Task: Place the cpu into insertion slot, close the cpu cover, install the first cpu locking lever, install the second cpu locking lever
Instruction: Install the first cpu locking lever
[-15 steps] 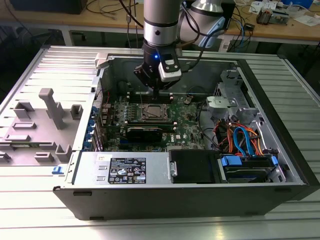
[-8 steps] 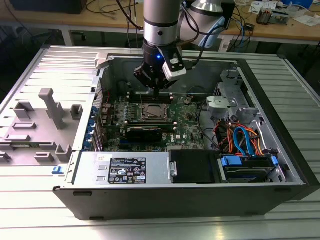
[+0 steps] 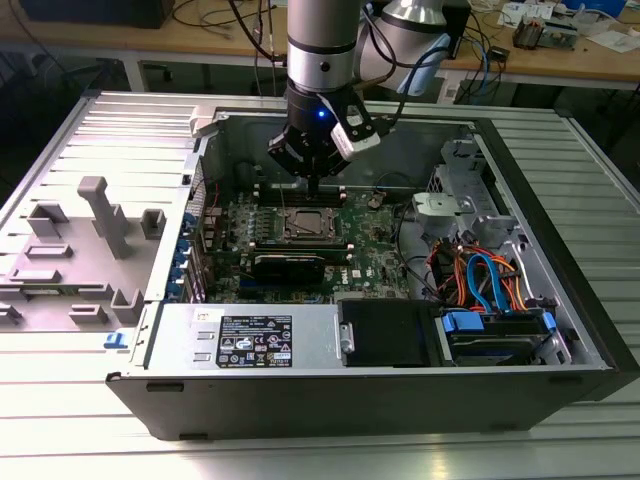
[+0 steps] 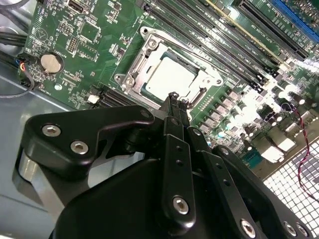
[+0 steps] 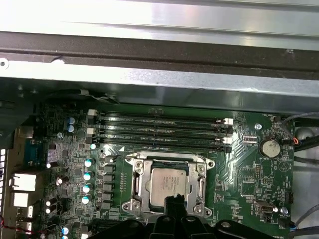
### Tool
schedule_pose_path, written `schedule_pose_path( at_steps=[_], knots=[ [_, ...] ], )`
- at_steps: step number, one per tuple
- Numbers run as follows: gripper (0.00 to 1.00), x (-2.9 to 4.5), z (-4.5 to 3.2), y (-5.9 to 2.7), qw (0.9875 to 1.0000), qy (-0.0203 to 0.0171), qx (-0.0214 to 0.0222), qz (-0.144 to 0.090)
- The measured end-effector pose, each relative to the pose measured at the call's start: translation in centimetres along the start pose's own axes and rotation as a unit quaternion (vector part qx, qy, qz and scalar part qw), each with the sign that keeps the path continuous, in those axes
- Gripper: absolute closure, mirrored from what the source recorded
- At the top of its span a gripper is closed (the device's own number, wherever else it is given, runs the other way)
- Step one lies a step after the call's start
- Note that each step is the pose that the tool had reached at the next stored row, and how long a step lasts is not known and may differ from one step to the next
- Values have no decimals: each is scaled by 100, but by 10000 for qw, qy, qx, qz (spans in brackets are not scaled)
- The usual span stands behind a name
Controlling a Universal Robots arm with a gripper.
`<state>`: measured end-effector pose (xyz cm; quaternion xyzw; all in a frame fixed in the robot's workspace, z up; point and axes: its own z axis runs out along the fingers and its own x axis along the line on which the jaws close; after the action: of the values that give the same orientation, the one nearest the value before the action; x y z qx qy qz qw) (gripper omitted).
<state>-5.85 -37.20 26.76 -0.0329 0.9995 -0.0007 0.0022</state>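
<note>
Hovering inside the computer case (image 3: 350, 405), with the grey fixture (image 3: 100, 215) at the exterior view's left, my end effector (image 3: 318, 185) is pressed together on nothing, just above the cpu (image 4: 169, 77) seated in the insertion slot (image 5: 130, 205) under the flat cpu cover (image 5: 138, 179); coloured cables (image 3: 480, 280) lie further right

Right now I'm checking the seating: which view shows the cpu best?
The first wrist view: the cpu faces the camera squarely, fingers covering one edge. The second wrist view shows it slanted and glary; the exterior view, small and far off.
</note>
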Motion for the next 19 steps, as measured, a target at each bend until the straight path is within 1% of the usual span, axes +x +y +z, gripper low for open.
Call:
schedule_pose_path(
  at_steps=[15, 17, 19],
  knots=[
    [89, 6, 0, 1, 10000, 0, -1, -24],
    [89, 44, 0, 3, 10000, 0, 0, -25],
    [89, 108, -1, 7, 10000, -1, 0, -25]
  ],
)
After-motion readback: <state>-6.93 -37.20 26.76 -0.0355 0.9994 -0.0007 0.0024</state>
